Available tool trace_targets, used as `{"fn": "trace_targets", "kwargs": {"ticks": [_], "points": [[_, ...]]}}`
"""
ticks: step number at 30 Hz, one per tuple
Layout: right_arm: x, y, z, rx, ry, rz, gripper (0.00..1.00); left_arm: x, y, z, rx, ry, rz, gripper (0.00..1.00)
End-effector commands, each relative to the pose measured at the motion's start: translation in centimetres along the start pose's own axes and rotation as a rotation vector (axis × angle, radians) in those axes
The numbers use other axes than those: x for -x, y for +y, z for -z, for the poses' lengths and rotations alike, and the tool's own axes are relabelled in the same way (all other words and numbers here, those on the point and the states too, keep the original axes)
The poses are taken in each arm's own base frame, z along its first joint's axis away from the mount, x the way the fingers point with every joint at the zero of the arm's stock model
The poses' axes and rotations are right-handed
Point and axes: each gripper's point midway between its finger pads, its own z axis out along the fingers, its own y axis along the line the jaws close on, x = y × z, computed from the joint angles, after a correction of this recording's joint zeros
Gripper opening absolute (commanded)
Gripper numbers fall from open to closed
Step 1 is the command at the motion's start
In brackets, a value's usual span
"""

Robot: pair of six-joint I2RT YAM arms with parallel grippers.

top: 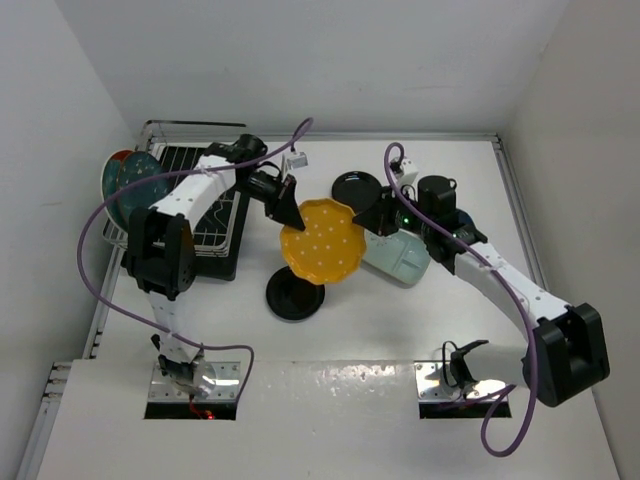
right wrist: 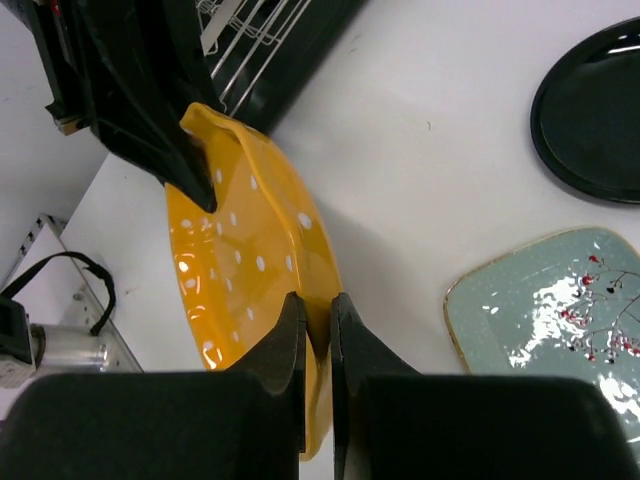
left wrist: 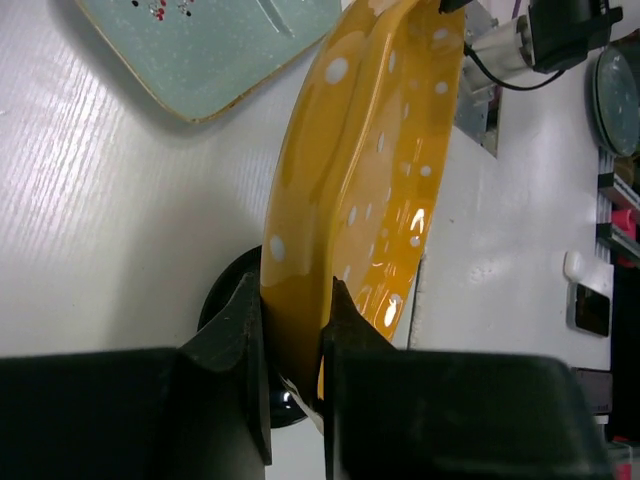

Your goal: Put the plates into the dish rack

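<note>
A yellow plate with white dots (top: 320,250) hangs above the table's middle, held between both arms. My left gripper (top: 285,212) is shut on its left rim; in the left wrist view the rim (left wrist: 370,170) is pinched between the fingers (left wrist: 295,300). My right gripper (top: 372,215) is shut on the opposite rim, and in the right wrist view its jaws (right wrist: 318,318) squeeze the plate's edge (right wrist: 250,260). The black wire dish rack (top: 200,215) stands at the left, with teal and red plates (top: 128,178) upright at its left end.
A black plate (top: 294,295) lies on the table under the yellow one. Another black plate (top: 357,187) sits further back. A pale green square plate (top: 400,258) lies beneath the right arm. White walls enclose the table on three sides.
</note>
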Motion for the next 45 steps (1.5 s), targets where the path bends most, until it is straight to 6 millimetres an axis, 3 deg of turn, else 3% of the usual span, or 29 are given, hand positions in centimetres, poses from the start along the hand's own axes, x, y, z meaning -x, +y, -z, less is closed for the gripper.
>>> {"fn": "trace_targets", "kwargs": {"ticks": [1,3,4,7,8,9,10,11,12,13,14,17,19,20,22,29,37,45], "points": [[5.3,3.6,-0.2,0.131,-0.167,0.015,0.0,3.4,-1.8,2.0,-0.005,-0.087,-0.095,0.0],[5.3,3.4,-0.5,0.12,-0.158,0.015,0.0,4.8,-1.7,3.4,0.051,-0.122,-0.081,0.0],[5.1,3.2,-0.8,0.114,-0.146,0.011,0.09,5.6,-1.6,4.3,0.084,-0.14,-0.077,0.0],[5.6,3.4,-1.1,0.117,-0.144,0.021,0.66,8.1,-0.4,8.5,0.275,-0.192,-0.071,0.0],[5.1,3.1,-1.4,0.107,-0.12,0.009,0.84,9.3,0.7,11.3,0.415,-0.211,-0.082,0.0],[5.2,2.8,-1.5,0.094,-0.122,0.013,0.91,10.0,1.1,13.0,0.496,-0.225,-0.081,0.0],[5.3,2.7,-1.5,0.09,-0.119,0.015,0.95,10.8,1.5,14.8,0.587,-0.245,-0.079,0.0],[5.2,2.5,-1.7,0.081,-0.111,0.016,1.0,10.9,2.8,18.3,0.783,-0.244,-0.073,0.0],[5.2,2.5,-1.7,0.079,-0.112,0.019,1.0,12.3,2.3,20.8,0.896,-0.276,-0.101,0.0],[5.1,2.4,-1.7,0.076,-0.109,0.017,1.0,12.3,2.5,23.1,1.008,-0.282,-0.094,0.0],[4.9,2.5,-1.8,0.078,-0.105,0.016,1.0,12.6,2.2,26.9,1.2,-0.301,-0.092,0.0],[4.3,2.2,-1.8,0.073,-0.087,0.012,1.0,12.4,0.9,33.3,1.503,-0.309,-0.067,0.0],[4.1,2.0,-1.9,0.068,-0.069,0.026,1.0,12.1,-0.8,36.9,1.663,-0.311,-0.073,0.0],[4.3,2.1,-2.1,0.07,-0.057,0.025,1.0,11.5,-0.7,37.9,1.73,-0.288,-0.057,0.0],[4.3,2.0,-2.3,0.066,-0.04,0.031,1.0,9.3,-1.0,40.5,1.895,-0.222,0.005,0.0],[6.3,3.2,-3.6,0.104,-0.008,0.041,1.0,4.3,0.7,43.4,2.023,-0.137,0.11,0.0],[6.0,3.9,-4.0,0.106,0.017,0.037,1.0,0.5,2.6,43.9,2.025,-0.094,0.177,0.0],[5.8,3.9,-3.6,0.098,0.025,0.051,1.0,-1.6,5.1,42.3,1.903,-0.124,0.207,0.0]]}}
